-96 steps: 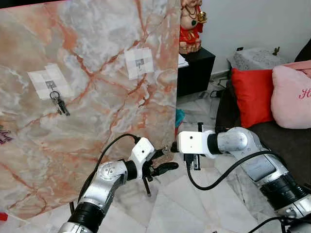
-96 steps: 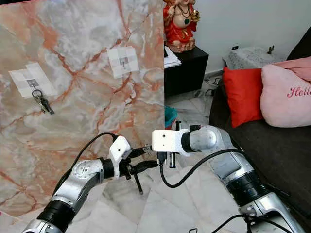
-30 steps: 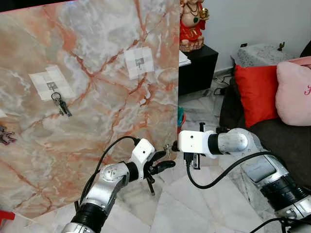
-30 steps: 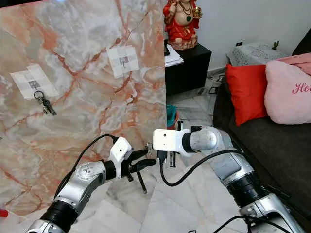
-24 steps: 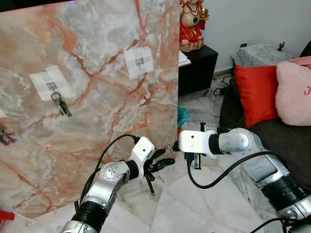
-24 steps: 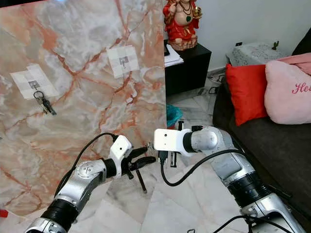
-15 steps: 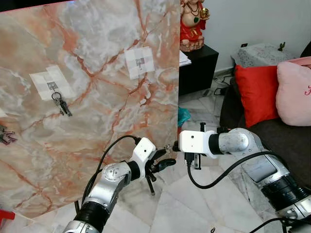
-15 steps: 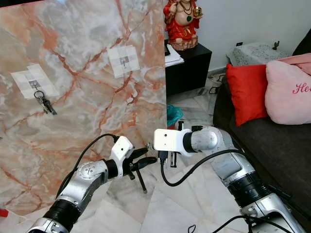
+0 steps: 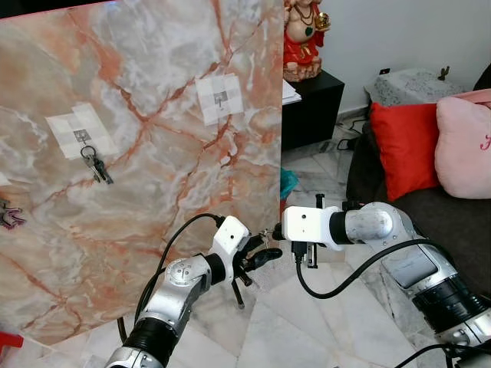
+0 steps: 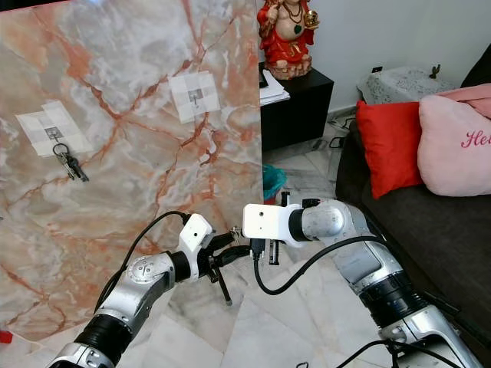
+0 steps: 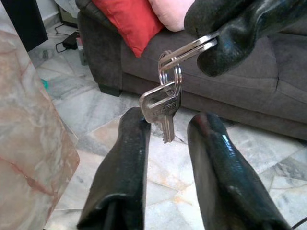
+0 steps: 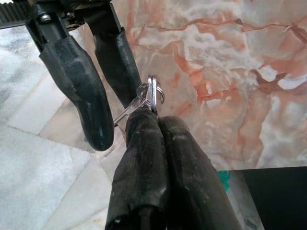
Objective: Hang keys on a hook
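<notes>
Your right gripper (image 12: 152, 115) pinches the silver keys on a steel ring (image 11: 165, 103); the key's stamp is unreadable. Your left gripper (image 11: 165, 136), spread wide, has closed in around them.

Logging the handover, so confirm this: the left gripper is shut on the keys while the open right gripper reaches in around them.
The grippers are swapped. The right gripper is shut on the keys, and the open left gripper reaches in around them. The left wrist view shows it.
</notes>
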Robot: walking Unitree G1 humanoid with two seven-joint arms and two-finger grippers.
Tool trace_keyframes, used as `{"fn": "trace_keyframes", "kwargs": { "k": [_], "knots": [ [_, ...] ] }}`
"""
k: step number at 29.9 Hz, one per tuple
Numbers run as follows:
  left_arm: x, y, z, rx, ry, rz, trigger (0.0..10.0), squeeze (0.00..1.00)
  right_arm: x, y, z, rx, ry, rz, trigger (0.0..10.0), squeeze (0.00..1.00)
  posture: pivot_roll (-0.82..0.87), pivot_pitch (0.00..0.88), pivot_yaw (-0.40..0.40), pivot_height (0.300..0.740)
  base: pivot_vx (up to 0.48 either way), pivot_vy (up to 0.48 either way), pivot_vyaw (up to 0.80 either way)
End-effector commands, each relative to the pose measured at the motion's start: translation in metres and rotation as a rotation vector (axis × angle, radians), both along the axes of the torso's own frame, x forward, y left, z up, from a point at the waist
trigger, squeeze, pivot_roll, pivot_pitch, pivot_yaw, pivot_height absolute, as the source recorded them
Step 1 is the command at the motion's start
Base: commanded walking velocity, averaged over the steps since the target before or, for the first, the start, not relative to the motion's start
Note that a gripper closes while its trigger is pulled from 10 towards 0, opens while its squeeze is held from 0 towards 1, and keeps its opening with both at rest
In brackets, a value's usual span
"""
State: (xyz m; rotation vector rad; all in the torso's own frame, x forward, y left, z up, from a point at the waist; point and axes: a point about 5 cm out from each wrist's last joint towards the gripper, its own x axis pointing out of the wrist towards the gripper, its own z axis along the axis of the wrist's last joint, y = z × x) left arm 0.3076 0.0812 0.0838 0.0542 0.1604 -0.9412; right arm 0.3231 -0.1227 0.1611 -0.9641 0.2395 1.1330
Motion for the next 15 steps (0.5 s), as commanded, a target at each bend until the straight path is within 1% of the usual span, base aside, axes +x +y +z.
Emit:
{"fn": "trace_keyframes", "kwargs": {
  "k": [1, 15],
  "knots": [
    [0.0025, 0.0027, 0.005, -0.007, -0.022, -0.005, 0.0, 0.0, -0.0007, 0.0041, 0.0073, 0.01, -0.022, 0.022, 10.0, 0.0, 0.11, 0.0, 0.032, 0.74, 0.0, 0.0, 0.0],
    [0.0024, 0.0035, 0.0052, -0.017, -0.02, -0.009, 0.0, 0.0, -0.001, 0.0048, 0.0053, 0.008, -0.019, 0.019, 10.0, 0.0, 0.12, 0.0, 0.033, 0.74, 0.0, 0.0, 0.0]
  ]
}}
